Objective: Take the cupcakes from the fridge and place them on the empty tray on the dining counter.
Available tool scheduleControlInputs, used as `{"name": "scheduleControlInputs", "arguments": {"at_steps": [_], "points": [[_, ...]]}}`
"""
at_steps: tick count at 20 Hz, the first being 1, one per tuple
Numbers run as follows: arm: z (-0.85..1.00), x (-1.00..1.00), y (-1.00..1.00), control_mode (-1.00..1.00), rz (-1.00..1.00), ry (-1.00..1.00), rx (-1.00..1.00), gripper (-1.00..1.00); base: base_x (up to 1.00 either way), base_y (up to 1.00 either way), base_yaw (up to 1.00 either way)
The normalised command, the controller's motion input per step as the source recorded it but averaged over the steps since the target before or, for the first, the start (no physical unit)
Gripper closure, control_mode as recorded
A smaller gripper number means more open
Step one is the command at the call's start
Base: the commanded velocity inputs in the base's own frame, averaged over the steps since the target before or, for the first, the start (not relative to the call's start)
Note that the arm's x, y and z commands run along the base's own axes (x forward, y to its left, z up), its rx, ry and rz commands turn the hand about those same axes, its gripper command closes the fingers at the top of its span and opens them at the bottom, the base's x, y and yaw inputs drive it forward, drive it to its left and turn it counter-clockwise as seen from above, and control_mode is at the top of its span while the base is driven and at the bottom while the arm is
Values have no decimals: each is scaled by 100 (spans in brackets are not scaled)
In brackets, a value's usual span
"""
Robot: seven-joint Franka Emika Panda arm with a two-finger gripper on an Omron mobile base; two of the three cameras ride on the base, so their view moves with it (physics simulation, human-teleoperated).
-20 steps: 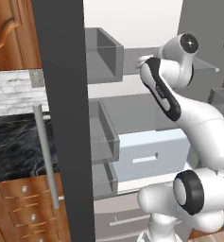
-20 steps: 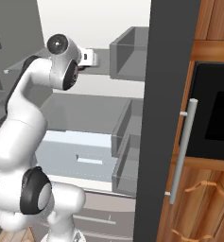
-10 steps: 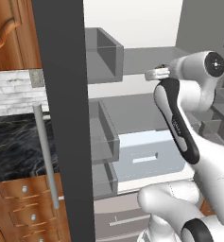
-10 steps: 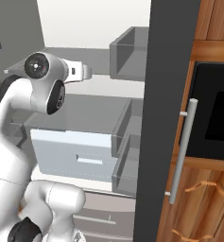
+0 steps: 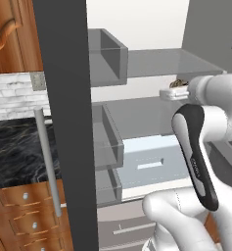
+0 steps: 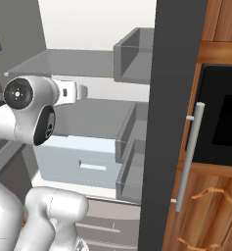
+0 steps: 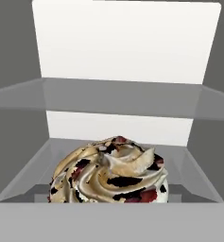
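The fridge (image 5: 63, 122) stands open, its white inside and grey shelves (image 6: 78, 61) facing me. One of the cupcakes (image 7: 109, 172), with pale swirled frosting and red bits, sits very close at the bottom middle of the hand view. In the left base view it is a small brown speck (image 5: 179, 82) on top of my hand. My gripper (image 5: 166, 93) (image 6: 83, 90) hangs in front of the middle shelf, shut on this cupcake, and its fingertips are hidden. The tray and the dining counter are out of view.
A pale drawer (image 5: 151, 162) sits low in the fridge, with clear door bins (image 5: 107, 147) beside it. A black marble wall counter (image 5: 14, 152) over wooden drawers lies to the left. A dark oven (image 6: 225, 117) in wooden cabinets is to the right.
My hand has drawn back out of the fridge and lowered, with the cupcake riding along. The arm's elbow has folded toward the base.
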Motion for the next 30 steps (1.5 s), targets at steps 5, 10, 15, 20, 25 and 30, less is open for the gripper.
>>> {"name": "scheduleControlInputs", "arguments": {"at_steps": [5, 10, 15, 20, 25, 30], "points": [[0, 0, 0, 100, 0, 0, 0, 100, -45, -4, 0], [0, 0, 0, 100, 0, 0, 0, 100, -100, -2, 0], [0, 0, 0, 100, 0, 0, 0, 100, -100, 1, 21], [0, 0, 0, 100, 0, 0, 0, 100, -87, 11, 61], [0, 0, 0, 100, 0, 0, 0, 100, -28, 13, 89], [0, 0, 0, 100, 0, 0, 0, 100, -1, 40, 89]]}}
